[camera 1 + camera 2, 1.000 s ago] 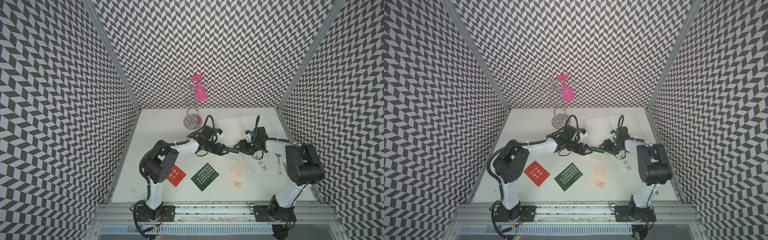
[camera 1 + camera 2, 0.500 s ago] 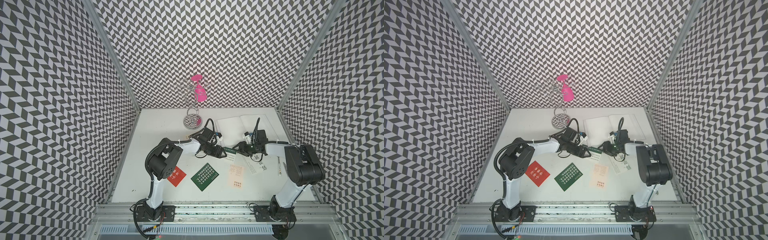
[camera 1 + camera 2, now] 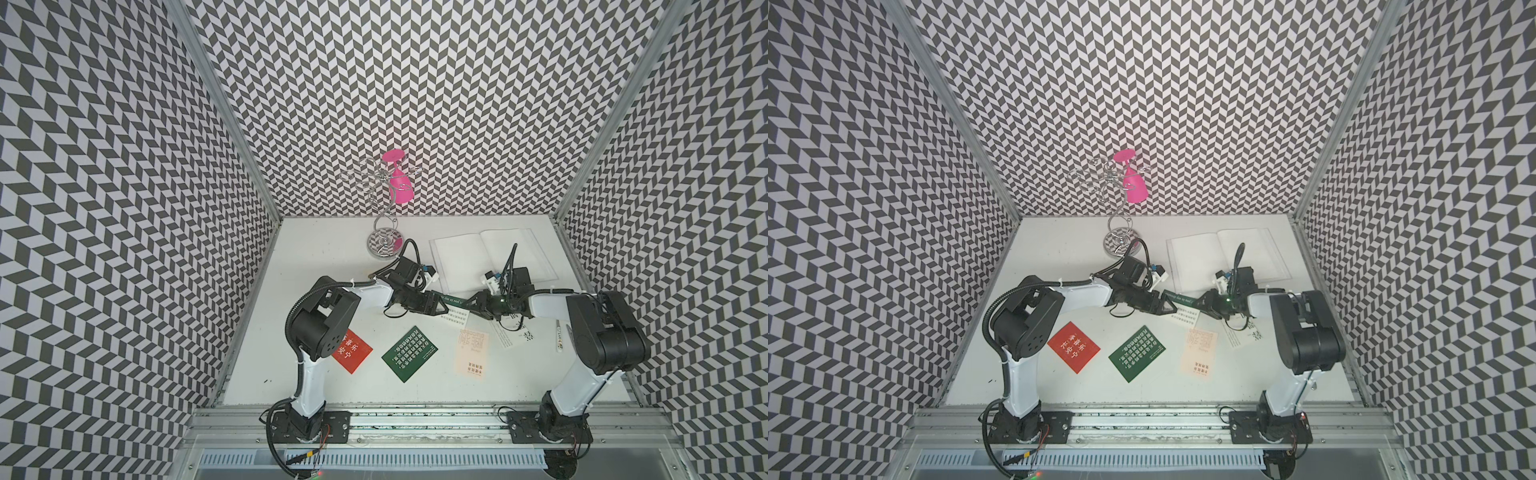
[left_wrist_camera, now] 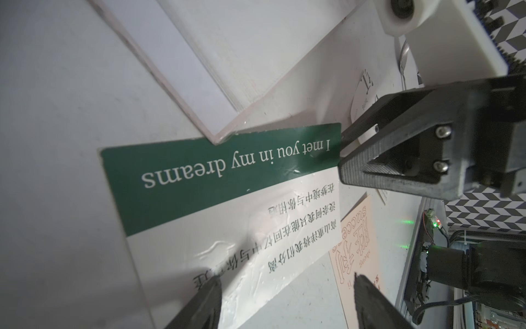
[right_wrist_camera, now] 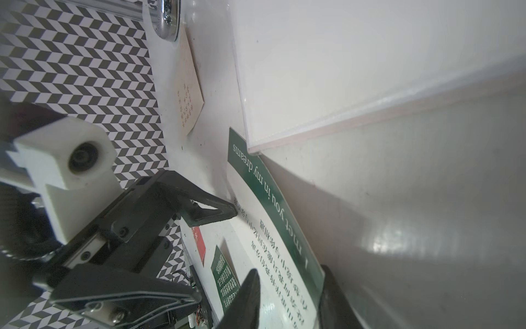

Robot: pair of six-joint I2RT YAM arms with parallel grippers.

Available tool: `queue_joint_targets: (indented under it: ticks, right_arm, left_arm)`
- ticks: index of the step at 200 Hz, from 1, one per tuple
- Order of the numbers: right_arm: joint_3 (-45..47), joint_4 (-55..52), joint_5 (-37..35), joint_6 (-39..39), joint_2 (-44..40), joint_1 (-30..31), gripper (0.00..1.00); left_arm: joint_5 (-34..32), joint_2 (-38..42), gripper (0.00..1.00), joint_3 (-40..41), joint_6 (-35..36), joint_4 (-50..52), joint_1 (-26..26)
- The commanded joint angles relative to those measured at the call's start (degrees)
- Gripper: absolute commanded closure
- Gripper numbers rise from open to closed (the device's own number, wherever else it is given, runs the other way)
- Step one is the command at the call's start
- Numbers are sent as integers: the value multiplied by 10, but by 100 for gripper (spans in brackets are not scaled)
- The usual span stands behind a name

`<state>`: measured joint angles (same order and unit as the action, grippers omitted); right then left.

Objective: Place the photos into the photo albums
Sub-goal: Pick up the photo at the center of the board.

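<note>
The white photo with a green band point(image 3: 456, 309) point(image 3: 1185, 313) lies between my two grippers, one corner tucked at the corner of the open white photo album point(image 3: 461, 257) point(image 5: 313, 71). My right gripper point(image 5: 290, 296) straddles the photo's point(image 5: 270, 228) raised end, jaws narrow but apart, and the green edge touches one finger. My left gripper point(image 4: 284, 299) is open, one fingertip point(image 5: 216, 212) against the photo's point(image 4: 227, 199) long edge. Red point(image 3: 351, 351), dark green point(image 3: 409, 359) and peach point(image 3: 471, 353) photos lie flat nearer the front.
A wire glass rack point(image 3: 384, 241) with a pink glass point(image 3: 401, 191) stands at the back, left of the album. A white photo with black characters point(image 3: 521, 336) and a pen point(image 3: 559, 338) lie by the right arm. A cream photo point(image 5: 189, 94) lies near the rack's base.
My right gripper's jaws have narrowed around the end of the green-banded photo. The left gripper has drawn back slightly to the left and stays open.
</note>
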<state>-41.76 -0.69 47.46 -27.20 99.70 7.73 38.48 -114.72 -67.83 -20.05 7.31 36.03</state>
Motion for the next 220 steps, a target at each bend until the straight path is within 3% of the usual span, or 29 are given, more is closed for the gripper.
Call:
queue_joint_targets:
  ticks: [1, 48, 67, 79, 102, 156, 194, 220]
  right_arm:
    - [18, 64, 28, -21, -28, 14, 74]
    - [52, 155, 22, -78, -43, 38, 75]
    - [66, 184, 13, -104, -51, 44, 86]
    - [73, 191, -3, -117, -66, 44, 99]
    - [55, 130, -49, -96, -112, 43, 100]
    - [-62, -78, -127, -24, -193, 43, 100]
    - [-140, -148, -133, 2, -196, 42, 100]
    - [-185, -168, -228, 26, -197, 29, 100]
  left_arm:
    - [-5, -5, 26, 25, -23, 17, 0]
    - [5, -2, 27, 28, -38, 8, 0]
    - [8, 0, 27, 28, -40, 6, 0]
    - [5, 8, 27, 26, -40, 6, 0]
    - [-18, 38, 25, 5, -33, 14, -4]
    - [-153, 96, 23, -99, 7, 54, -4]
    - [-178, 85, 23, -156, 7, 50, -4]
    - [-221, 70, 22, -195, 14, 35, -4]
